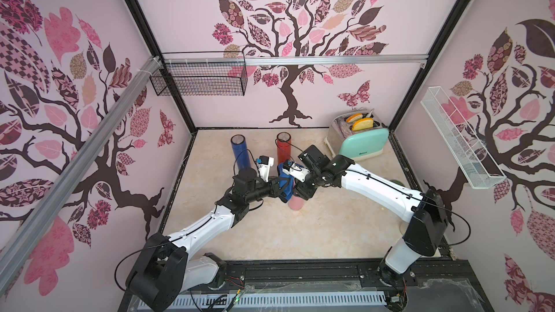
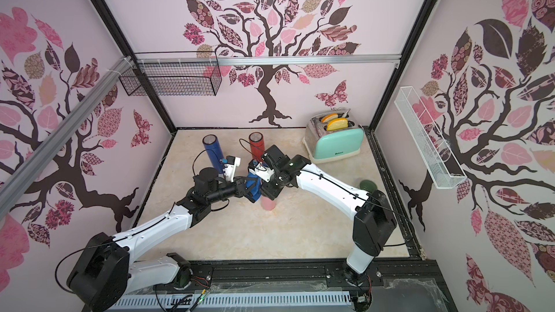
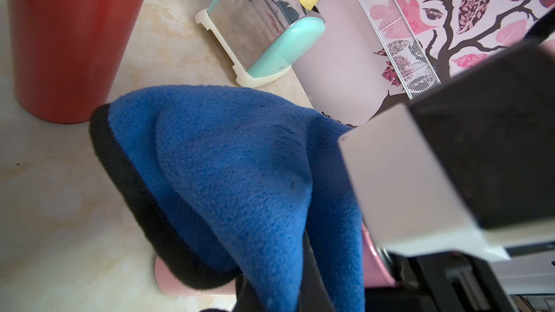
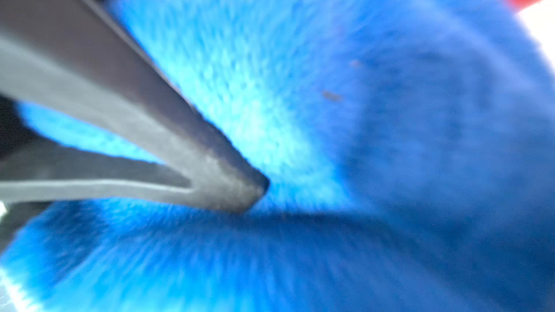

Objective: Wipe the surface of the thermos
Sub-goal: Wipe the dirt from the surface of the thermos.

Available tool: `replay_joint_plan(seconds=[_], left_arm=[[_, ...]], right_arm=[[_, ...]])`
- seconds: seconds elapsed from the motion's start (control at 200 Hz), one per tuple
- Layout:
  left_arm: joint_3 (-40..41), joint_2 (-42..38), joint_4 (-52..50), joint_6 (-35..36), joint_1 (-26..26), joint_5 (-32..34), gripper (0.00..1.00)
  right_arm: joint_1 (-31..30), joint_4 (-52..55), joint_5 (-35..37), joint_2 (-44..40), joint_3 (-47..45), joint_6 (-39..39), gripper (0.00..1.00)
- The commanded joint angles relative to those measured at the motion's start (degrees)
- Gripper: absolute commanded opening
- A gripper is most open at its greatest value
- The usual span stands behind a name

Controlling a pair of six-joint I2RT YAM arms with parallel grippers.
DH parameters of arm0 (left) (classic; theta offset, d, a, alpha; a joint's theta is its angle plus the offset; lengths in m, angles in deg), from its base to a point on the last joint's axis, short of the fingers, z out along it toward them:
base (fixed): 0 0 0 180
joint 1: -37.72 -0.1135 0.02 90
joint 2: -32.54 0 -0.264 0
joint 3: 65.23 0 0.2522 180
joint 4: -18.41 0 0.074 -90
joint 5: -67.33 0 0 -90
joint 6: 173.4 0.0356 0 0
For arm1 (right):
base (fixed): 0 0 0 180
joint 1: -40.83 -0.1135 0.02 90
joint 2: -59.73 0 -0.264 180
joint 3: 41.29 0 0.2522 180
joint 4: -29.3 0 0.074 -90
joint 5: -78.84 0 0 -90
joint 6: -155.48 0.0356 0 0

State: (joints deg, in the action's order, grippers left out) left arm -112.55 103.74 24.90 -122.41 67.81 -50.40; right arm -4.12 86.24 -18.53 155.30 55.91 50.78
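A pink thermos (image 1: 295, 204) (image 2: 268, 203) stands upright mid-table. A blue cloth (image 1: 283, 171) (image 2: 253, 195) with a black edge drapes over its upper part. My left gripper (image 1: 280, 189) is shut on the cloth and holds it against the thermos's left side. My right gripper (image 1: 301, 192) comes down from the right and is closed round the top of the pink thermos, mostly hidden by the cloth. In the left wrist view the cloth (image 3: 240, 160) covers only part of the thermos (image 3: 168, 277). The right wrist view is filled by cloth (image 4: 390, 115), with dark fingers (image 4: 180, 160) pressed into it.
A red thermos (image 1: 283, 150) and a blue thermos (image 1: 241, 153) stand just behind the arms. A mint toaster (image 1: 359, 141) with bread sits at the back right. A green lid (image 2: 367, 186) lies by the right arm. Wire baskets hang on the back-left (image 1: 198, 81) and right (image 1: 459, 142) walls.
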Motion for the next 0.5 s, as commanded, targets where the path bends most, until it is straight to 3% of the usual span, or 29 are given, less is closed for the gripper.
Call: replay_joint_plan(seconds=[0.0, 0.36, 0.495], left_arm=[[2.7, 2.5, 6.5, -1.5, 0.2, 0.0, 0.00], [4.0, 17.9, 15.2, 1.2, 1.6, 0.5, 0.00], [3.9, 20.3, 15.1, 2.4, 1.8, 1.8, 0.00]], right_arm=[[-0.2, -2.0, -1.0, 1.0, 2.8, 0.5, 0.00], [-0.2, -1.6, -0.8, 1.3, 3.6, 0.5, 0.00], [-0.2, -1.5, -0.7, 1.2, 3.7, 0.5, 0.00]])
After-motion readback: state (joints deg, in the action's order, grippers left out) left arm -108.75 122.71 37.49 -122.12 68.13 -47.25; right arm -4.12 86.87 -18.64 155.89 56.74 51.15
